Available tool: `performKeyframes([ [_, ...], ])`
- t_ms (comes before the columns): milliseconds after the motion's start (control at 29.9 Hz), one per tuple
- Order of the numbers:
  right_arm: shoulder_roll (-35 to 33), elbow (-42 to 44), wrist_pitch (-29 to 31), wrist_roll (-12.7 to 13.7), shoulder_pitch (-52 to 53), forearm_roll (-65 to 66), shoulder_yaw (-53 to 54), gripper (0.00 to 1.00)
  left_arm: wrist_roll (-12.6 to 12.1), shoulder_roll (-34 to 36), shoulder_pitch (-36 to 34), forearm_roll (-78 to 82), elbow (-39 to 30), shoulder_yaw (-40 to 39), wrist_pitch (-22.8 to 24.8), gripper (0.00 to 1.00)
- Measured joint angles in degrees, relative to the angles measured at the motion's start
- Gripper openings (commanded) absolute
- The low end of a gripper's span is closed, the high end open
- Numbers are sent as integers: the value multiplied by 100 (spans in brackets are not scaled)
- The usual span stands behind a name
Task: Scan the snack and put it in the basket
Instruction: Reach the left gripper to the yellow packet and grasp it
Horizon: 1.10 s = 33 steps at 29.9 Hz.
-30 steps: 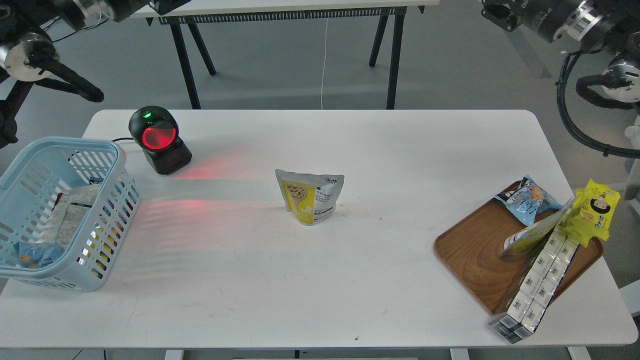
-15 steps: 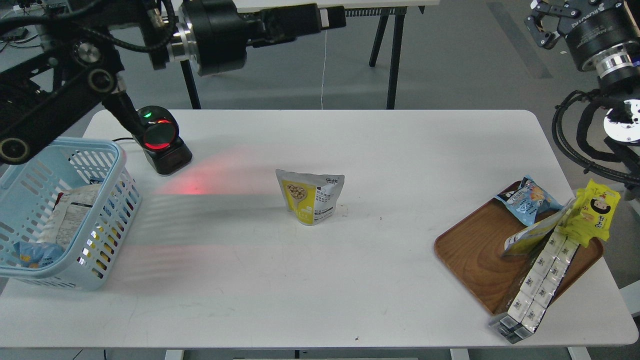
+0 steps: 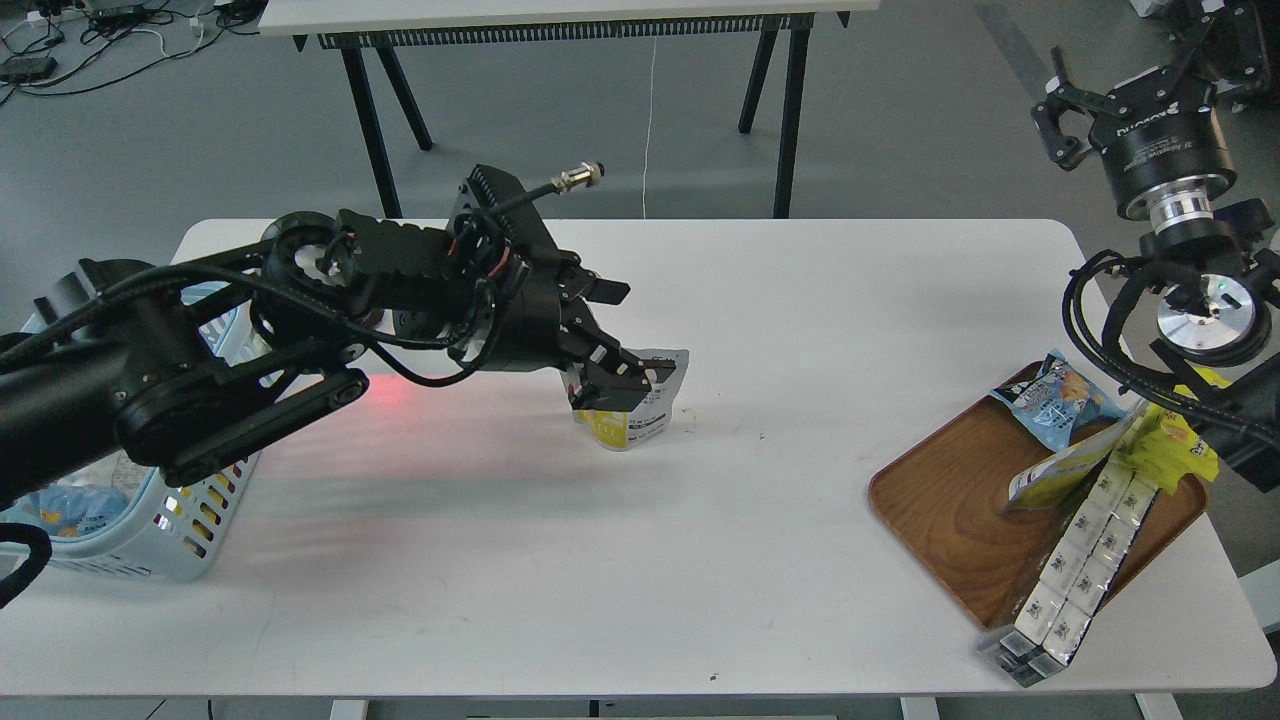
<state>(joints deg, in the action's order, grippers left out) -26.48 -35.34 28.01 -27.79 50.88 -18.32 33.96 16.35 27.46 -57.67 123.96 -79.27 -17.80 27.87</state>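
The snack, a small yellow and silver-white stand-up pouch, stands upright in the middle of the white table. My left arm reaches across from the left. My left gripper is open at the pouch's upper left; its lower finger overlaps the pouch's front and its upper finger is above and behind it. The light blue basket sits at the left edge, mostly hidden by my left arm, with packets inside. My right gripper is raised at the far right, open and empty.
A red scanner glow lies on the table under my left arm; the scanner itself is hidden. A brown wooden tray at right holds a light blue bag, a bright yellow packet and a row of white boxes.
My left arm has swung down from above the far left to the pouch, covering the scanner and much of the basket. My right arm has lowered and turned. The pouch has not moved.
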Motion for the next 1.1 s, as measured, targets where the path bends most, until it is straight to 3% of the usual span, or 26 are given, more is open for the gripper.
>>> performKeyframes([
  [201,3,-48,0,-15,49,13,-1,99,-8,-409,15,104,810,261,-411,88],
  [335,1,-51,0,-13,51,13,-3,99,-2,-481,15,104,1027,290,-555,68],
  [703,-1,-58,0,-7,62,13,-3,99,1,-426,15,104,1053,479,-666,30],
  [970,3,-68,0,-7,80,14,-4,99,21,-400,15,104,1055,480,-652,7],
  [1104,-41,-102,0,-7,83,22,-18,99,184,-396,37,104,1049,480,-659,0],
])
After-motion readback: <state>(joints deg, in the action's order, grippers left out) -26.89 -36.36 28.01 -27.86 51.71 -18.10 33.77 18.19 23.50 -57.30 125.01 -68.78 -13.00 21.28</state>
